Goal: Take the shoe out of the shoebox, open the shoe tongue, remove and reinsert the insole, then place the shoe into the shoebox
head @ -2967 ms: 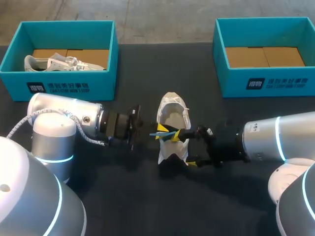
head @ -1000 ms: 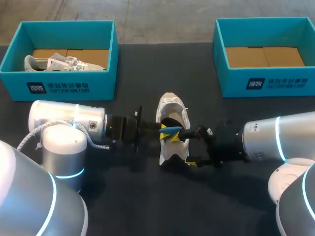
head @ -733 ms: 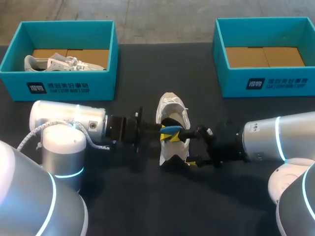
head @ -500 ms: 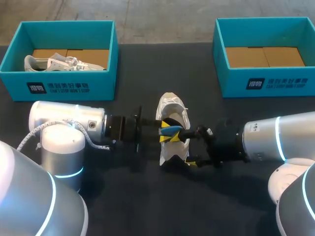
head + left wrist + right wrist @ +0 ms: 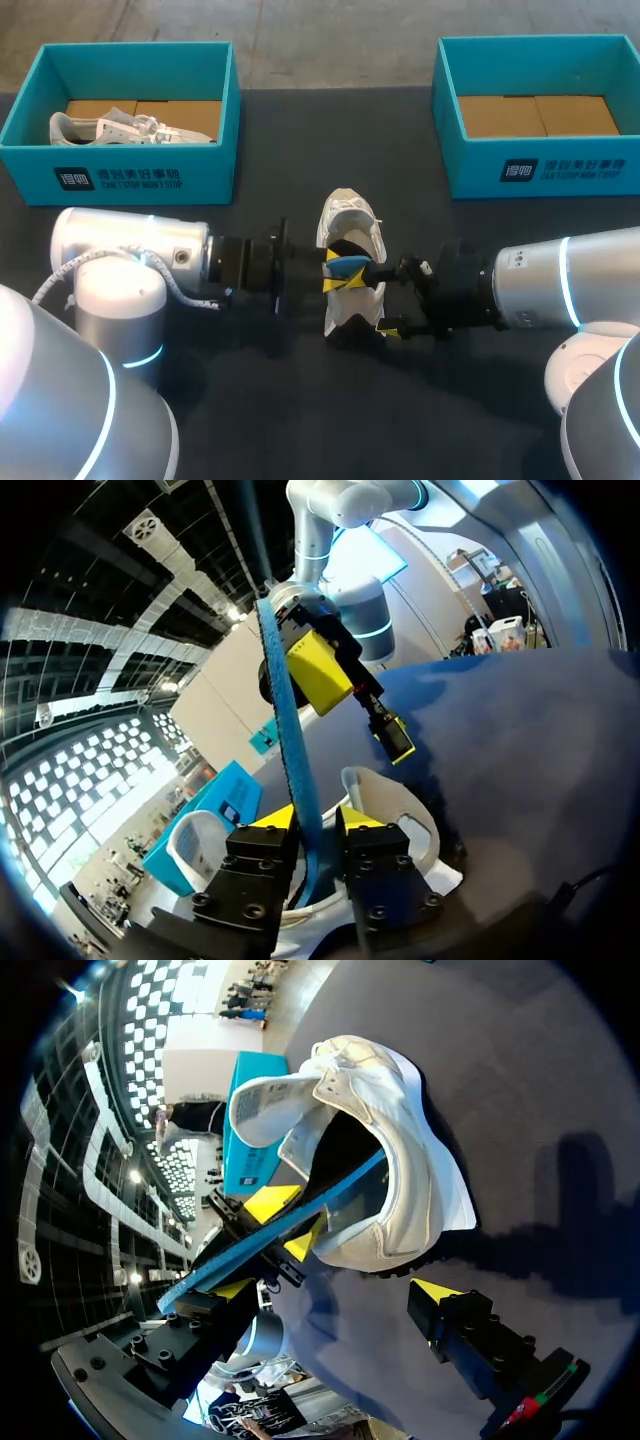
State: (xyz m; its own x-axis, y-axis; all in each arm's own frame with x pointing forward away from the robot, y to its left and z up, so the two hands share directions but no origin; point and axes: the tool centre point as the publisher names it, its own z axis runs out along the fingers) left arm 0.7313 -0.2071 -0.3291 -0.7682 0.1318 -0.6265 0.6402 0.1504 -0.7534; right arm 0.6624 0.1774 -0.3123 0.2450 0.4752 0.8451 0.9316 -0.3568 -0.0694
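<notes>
Okay, shoe (image 5: 350, 238): white, on the dark table (image 5: 300, 400), roughly midway between the two boxes and outside both. It lies lengthwise away from the robot, opening up and tongue pulled back.
Insole (image 5: 347, 264): blue. One end sits down inside the shoe's opening; the rest stands up out of it, above the shoe. In the left wrist view it rises as a thin strip (image 5: 290, 730) edge-on.
Left gripper (image 5: 330, 270): at the shoe's left side, fingers nearly together, both yellow tips pinching the insole from two sides.
Right gripper (image 5: 381, 299): at the shoe's right side, fingers spread wide, holding nothing. One tip is just beside the insole at the opening, the other down by the heel end. Cannot tell whether either tip touches the shoe.
Left shoebox (image 5: 140, 165): teal, far left, open, with a second shoe (image 5: 130, 128) lying inside on a brown bottom.
Right shoebox (image 5: 540, 165): teal, far right, open, brown bottom showing.
</notes>
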